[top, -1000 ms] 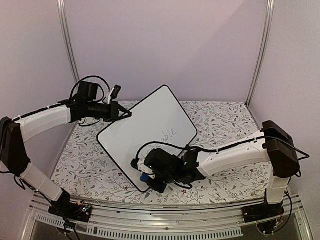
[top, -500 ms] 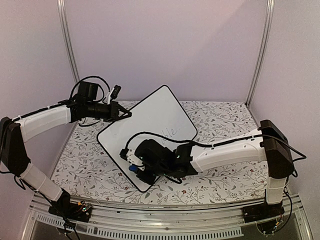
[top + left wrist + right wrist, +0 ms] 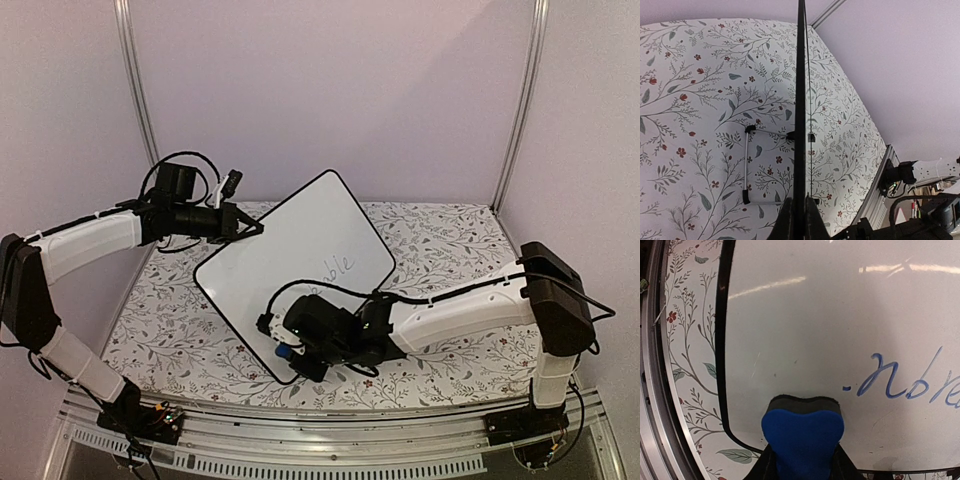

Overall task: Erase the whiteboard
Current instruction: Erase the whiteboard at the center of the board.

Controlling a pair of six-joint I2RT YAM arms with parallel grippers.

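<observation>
Braced for wiping
Left tool (image 3: 257, 230) pinches the whiteboard (image 3: 300, 235) rim, steadying it; right tool (image 3: 289, 356) clasps the eraser (image 3: 802, 432), seemingly pressed at its near corner.

The board (image 3: 290, 255) is plain white with a thin black rim. Blue handwriting (image 3: 905, 382) runs across it toward 3 o'clock in the right wrist view. The eraser (image 3: 802, 432), at 6 o'clock there, is bright blue with a black felt edge. The cloth (image 3: 440, 240) is white, printed with grey-green leafy sprigs and small red flowers. The arms (image 3: 460, 310) are white with black joints and black cables. The walls (image 3: 330, 90) are pale lilac and the posts (image 3: 135, 90) are silver.
</observation>
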